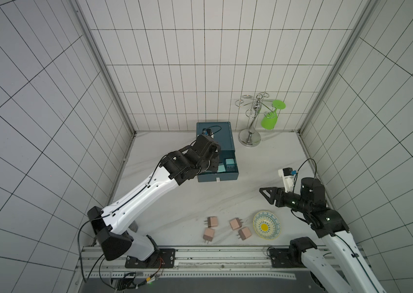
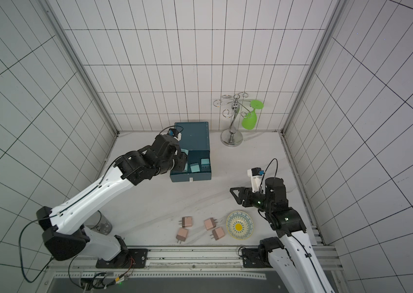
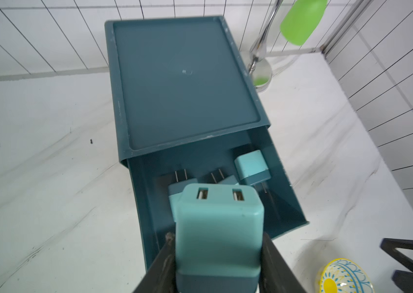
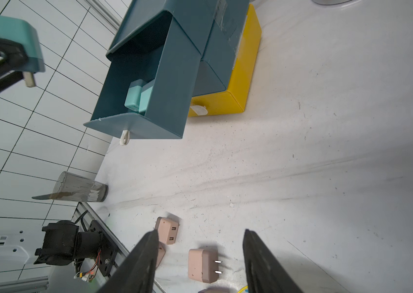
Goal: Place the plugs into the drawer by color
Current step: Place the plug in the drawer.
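Observation:
My left gripper [image 3: 218,239] is shut on a pale teal plug [image 3: 219,223], USB end up, above the open dark-teal drawer [image 3: 285,187]. Three more teal plugs lie in the drawer: one [image 3: 251,167] by its far wall, two [image 3: 176,191] partly hidden under the held one. Several pinkish-beige plugs [image 1: 211,222] [image 1: 244,233] lie near the table's front edge. My right gripper [image 4: 200,233] is open and empty, hovering over the table right of the drawer [image 1: 217,176]; in its wrist view a pink plug [image 4: 201,265] lies below the jaws.
A patterned dish [image 1: 266,224] sits right of the pink plugs. A chrome glass rack [image 1: 250,137] with a hanging green glass [image 1: 269,121] stands at the back right. A yellow box [image 4: 241,76] sits under the drawer unit. A clear tumbler [image 2: 102,224] stands by the left arm's base.

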Available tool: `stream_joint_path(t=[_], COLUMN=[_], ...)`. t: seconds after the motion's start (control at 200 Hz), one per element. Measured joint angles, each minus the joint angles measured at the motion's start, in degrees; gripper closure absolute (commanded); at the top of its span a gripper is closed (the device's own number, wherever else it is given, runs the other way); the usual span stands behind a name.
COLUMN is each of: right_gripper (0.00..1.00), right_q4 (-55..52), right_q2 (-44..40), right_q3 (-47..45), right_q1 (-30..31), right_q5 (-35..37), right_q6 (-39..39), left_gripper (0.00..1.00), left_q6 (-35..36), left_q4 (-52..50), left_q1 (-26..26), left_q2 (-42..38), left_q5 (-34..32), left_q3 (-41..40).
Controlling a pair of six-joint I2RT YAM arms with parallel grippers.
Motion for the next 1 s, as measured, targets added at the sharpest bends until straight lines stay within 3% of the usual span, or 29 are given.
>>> stream_joint_path(t=[0.62,1.0], right_gripper=[0.43,0.43], right_q4=[0.8,0.8], right_q2=[1.0,1.7], right_q3=[-0.3,-0.3], right_q1=[0.0,0.0], right_q5=[-0.2,-0.2], right_q6=[0.4,0.4], left_gripper=[0.99,0.90], left_q6=[0.3,0.2], left_q4=[-8.8,-8.5], left_q1=[6.0,5.8], left_q2=[18.1,21.9], left_q5=[6.3,1.3], left_q3=[9.8,13.6])
